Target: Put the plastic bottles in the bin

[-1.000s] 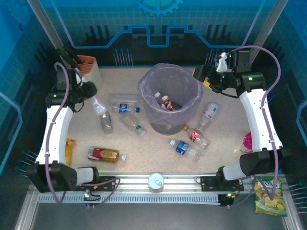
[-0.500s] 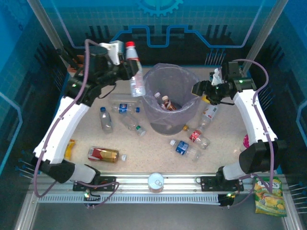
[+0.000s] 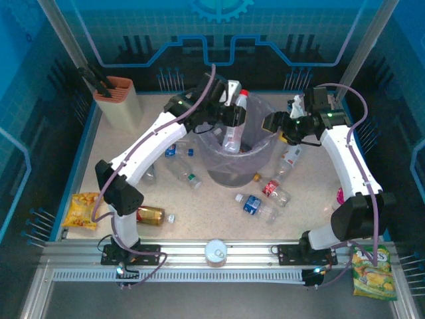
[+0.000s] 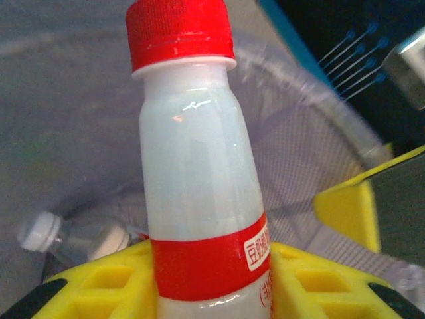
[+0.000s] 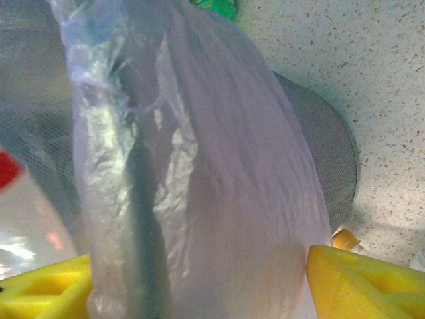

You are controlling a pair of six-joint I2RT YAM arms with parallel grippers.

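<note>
1. The left gripper reaches out over the bin. Its yellow fingers are clamped on the middle of a red-capped bottle with milky contents and a red label.
2. That bottle hangs above the bin's open mouth, cap uppermost and slightly tilted.
3. Down inside the bin, a white-capped clear bottle lies on its side.
4. The right gripper is at the bin's right rim. Its fingers sit on either side of the bag-lined rim, not yet gripping it.
5. Other bottles lie on the table:
   - Left of the bin are a blue-labelled bottle and a green-capped bottle.
   - In front of the bin, to the right, are a second blue-labelled bottle and a red-labelled bottle.
   - An amber bottle lies near the left arm's base.
</note>
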